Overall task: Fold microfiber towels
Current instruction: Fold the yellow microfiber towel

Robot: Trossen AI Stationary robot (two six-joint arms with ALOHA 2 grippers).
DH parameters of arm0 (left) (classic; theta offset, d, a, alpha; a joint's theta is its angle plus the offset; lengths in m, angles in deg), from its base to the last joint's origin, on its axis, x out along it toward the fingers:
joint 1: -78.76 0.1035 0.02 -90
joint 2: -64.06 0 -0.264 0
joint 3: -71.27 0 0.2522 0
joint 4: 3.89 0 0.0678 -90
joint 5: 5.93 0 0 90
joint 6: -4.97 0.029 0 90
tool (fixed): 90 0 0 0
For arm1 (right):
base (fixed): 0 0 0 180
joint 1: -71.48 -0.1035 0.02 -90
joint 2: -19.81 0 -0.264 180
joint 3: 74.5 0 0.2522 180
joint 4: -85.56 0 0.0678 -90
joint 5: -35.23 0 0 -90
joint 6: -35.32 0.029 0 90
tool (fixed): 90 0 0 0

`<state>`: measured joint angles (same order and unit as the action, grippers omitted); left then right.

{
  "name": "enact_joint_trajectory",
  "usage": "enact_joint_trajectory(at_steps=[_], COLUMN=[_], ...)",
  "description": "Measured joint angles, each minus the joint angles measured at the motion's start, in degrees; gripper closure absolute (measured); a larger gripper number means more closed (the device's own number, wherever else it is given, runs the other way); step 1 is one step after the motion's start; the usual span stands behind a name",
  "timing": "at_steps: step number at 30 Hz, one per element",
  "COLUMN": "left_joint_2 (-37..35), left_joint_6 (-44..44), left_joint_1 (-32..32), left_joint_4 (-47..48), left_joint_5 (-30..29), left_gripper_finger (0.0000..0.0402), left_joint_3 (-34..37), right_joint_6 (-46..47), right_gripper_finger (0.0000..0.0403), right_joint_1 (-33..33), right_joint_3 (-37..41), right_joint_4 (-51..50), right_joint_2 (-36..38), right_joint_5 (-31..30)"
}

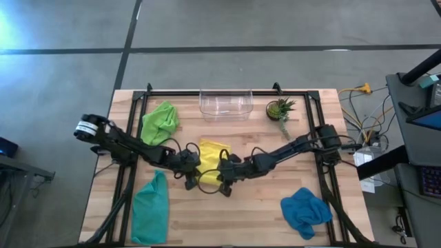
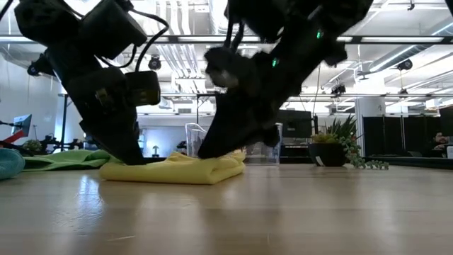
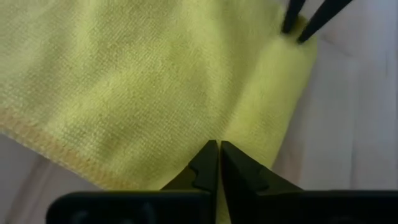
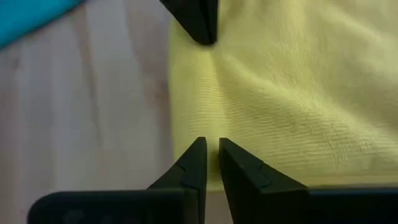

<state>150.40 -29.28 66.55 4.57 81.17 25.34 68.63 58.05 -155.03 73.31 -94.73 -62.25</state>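
The yellow towel (image 1: 212, 157) lies folded flat on the wooden table's middle (image 2: 177, 170). My left gripper (image 1: 190, 176) and my right gripper (image 1: 224, 184) both stand down on its near edge, one at each end, both shut on the cloth. The lime green towel (image 1: 160, 122) lies crumpled at the far left. The teal towel (image 1: 150, 207) lies at the near left and the blue towel (image 1: 306, 210) at the near right. My left gripper pinches the yellow towel between its two fingertips at the near edge (image 3: 239, 140), toward the left end. The fingers come slanting down from the left. The towel lies on the table; how many layers are held, I cannot tell. My right gripper pinches the towel's near edge (image 4: 211, 127) toward its right end between its two fingertips, slanting down from the right. Creases in the cloth run to the fingertips. The towel lies on the table; the number of layers does not show.
A clear plastic bin (image 1: 226, 103) stands at the far middle, with a small potted plant (image 1: 280, 110) to its right. Black rails (image 1: 324, 165) run along the table's sides. Bare wood lies between the teal and blue towels at the near edge.
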Motion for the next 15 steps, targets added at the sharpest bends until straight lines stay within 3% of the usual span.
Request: enact_joint_trajectory(at_steps=[6, 11, 15], left_joint_2=[-1.9, -6.1, -12.2], left_joint_6=[0.1, 2.2, 7.0], left_joint_1=[-0.2, -0.4, -1.2], left_joint_4=[2.0, 2.8, 12.1], left_joint_5=[0.3, 0.4, 0.4], left_gripper_finger=[0.04, 0.0401, 0.0401], left_joint_3=[0.0, 0.0, -0.1], right_joint_6=[-0.7, -4.9, -8.8], right_gripper_finger=[0.0365, 0.0365, 0.0365], right_joint_1=[0.1, -0.2, -2.0], right_joint_3=[0.1, 0.1, 0.3], right_joint_4=[-9.3, -9.0, -10.1], right_joint_2=[3.9, 8.4, 11.8], right_joint_5=[0.0, 0.0, 0.0])
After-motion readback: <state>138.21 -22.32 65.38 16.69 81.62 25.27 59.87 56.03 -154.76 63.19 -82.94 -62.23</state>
